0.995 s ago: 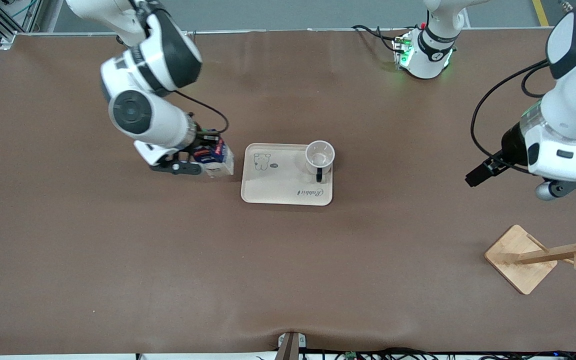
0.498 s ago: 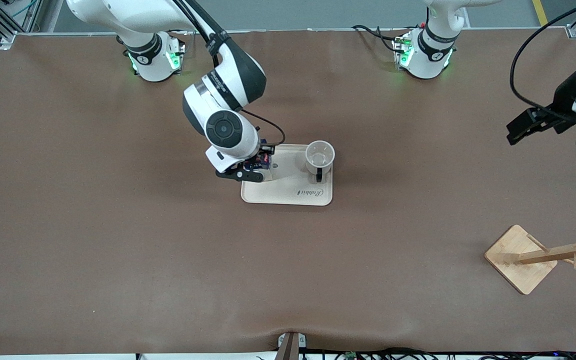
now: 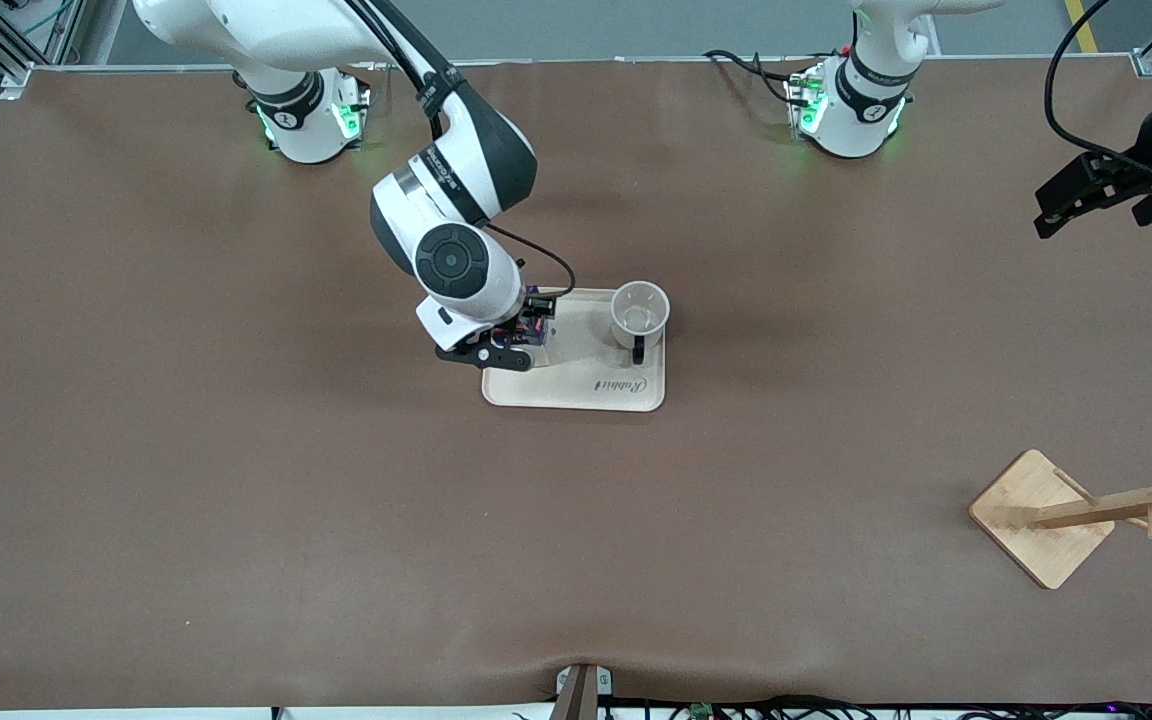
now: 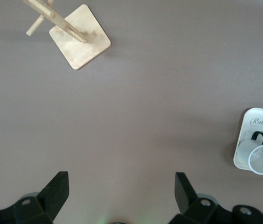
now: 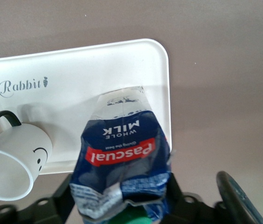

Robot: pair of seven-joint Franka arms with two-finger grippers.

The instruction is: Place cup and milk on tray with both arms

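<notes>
Over the brown table's tray [image 3: 576, 392], right end effector [image 3: 514, 345] lets go of milk [image 5: 122, 158].

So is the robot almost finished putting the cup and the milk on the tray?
Almost. The cup already stands on the tray, at the end toward the left arm. The right gripper is opening around the milk and leaves it on the tray's free end. What is left: draw the right gripper away from the milk. The left gripper is open and waits over bare table at its own end.
</notes>
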